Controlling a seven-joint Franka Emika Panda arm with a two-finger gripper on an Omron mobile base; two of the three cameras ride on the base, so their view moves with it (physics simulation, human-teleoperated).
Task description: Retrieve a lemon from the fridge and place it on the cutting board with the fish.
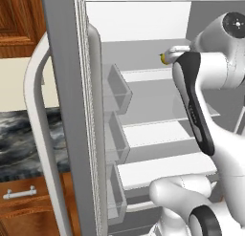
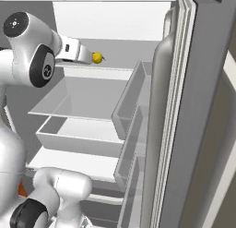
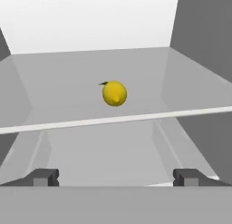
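nearest us in the hand view, our claw [image 3: 115, 177] is spread wide and grasping nothing, one tip low on each side. beyond it the lemon [image 3: 114, 93] sits alone on an upper glass shelf [image 3: 54, 89] of the open fridge [image 1: 72, 111], set back from the shelf's white front edge. we judge it light, firm and smooth-skinned, so it could roll or squirt out; we'd take it across its widest middle. the hand view shows the clear gap between claw and fruit. the right base view shows the lemon [image 2: 97, 58] just off the hand's end, plus the door bins [image 2: 131, 107].
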